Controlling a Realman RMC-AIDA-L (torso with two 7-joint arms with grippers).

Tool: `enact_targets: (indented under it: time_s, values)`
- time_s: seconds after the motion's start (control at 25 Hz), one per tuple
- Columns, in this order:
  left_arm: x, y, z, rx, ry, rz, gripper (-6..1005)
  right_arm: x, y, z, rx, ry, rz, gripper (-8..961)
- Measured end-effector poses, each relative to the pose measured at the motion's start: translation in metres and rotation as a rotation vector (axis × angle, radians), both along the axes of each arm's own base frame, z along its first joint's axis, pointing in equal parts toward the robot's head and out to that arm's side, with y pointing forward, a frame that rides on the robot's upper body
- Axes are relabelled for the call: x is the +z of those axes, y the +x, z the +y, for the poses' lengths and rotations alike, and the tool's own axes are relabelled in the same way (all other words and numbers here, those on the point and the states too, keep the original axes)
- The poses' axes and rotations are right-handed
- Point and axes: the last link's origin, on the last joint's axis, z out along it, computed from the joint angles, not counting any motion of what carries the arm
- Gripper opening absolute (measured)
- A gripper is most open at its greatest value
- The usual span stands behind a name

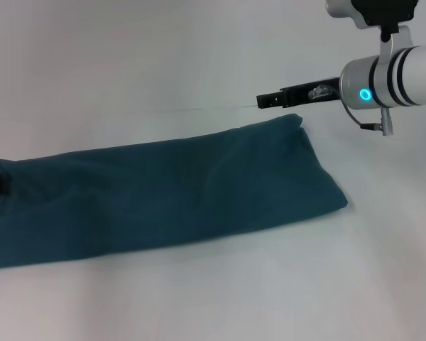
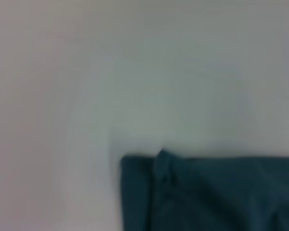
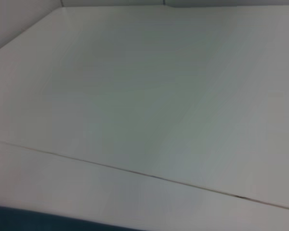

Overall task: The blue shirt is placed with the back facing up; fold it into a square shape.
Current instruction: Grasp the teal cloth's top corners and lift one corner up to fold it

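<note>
The white table [image 1: 128, 64] is smooth and matte, with a thin seam running across it. The blue shirt [image 1: 170, 192] is laid on it as a long soft band, already narrowed, apparently so its ends can be brought together. The right gripper [image 1: 270, 99] is held just beyond the shirt's far right corner; whether it is parted cannot be told.

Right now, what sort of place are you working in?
Probably a lab or test bench for cloth folding: a bare white table, one blue shirt folded into a long strip, and the right tool above its far edge.
</note>
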Motion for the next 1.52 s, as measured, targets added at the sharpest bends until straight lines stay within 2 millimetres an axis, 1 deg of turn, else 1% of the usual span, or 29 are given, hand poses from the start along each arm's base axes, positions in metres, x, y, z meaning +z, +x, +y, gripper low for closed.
enact_targets:
  time_s: [0.04, 0.16, 0.24, 0.4, 0.52, 1.0, 1.04, 1.12, 1.32, 1.52]
  values:
    - [0.0, -0.002, -0.003, 0.02, -0.002, -0.01, 850, 0.0, -0.001, 0.0, 0.006, -0.002, -0.004, 860]
    - [0.001, -0.008, -0.012, 0.07, -0.01, -0.044, 903, 0.001, -0.003, 0.0, 0.02, -0.003, -0.018, 928]
    - [0.002, -0.012, -0.016, 0.1, -0.013, -0.078, 938, 0.001, -0.004, -0.001, 0.028, -0.007, -0.028, 929]
    - [0.0, -0.018, -0.02, 0.159, -0.011, -0.143, 926, -0.002, -0.005, -0.002, 0.04, -0.018, -0.042, 930]
    - [-0.003, -0.021, -0.021, 0.179, -0.009, -0.159, 917, -0.004, -0.005, -0.003, 0.045, -0.023, -0.049, 929]
    - [-0.004, -0.028, -0.028, 0.219, -0.049, -0.127, 881, -0.008, -0.003, -0.005, 0.048, -0.043, -0.064, 928]
    - [-0.004, -0.032, -0.031, 0.232, -0.06, -0.104, 878, -0.008, -0.004, -0.006, 0.049, -0.045, -0.065, 927]
    - [-0.005, -0.034, -0.033, 0.238, -0.065, -0.099, 872, -0.009, -0.004, -0.006, 0.051, -0.046, -0.065, 924]
    - [-0.013, -0.037, -0.038, 0.251, -0.1, -0.119, 857, -0.009, -0.005, -0.006, 0.05, -0.046, -0.063, 925]
    - [-0.018, -0.034, -0.037, 0.245, -0.115, -0.138, 841, -0.009, -0.005, -0.006, 0.05, -0.046, -0.061, 927]
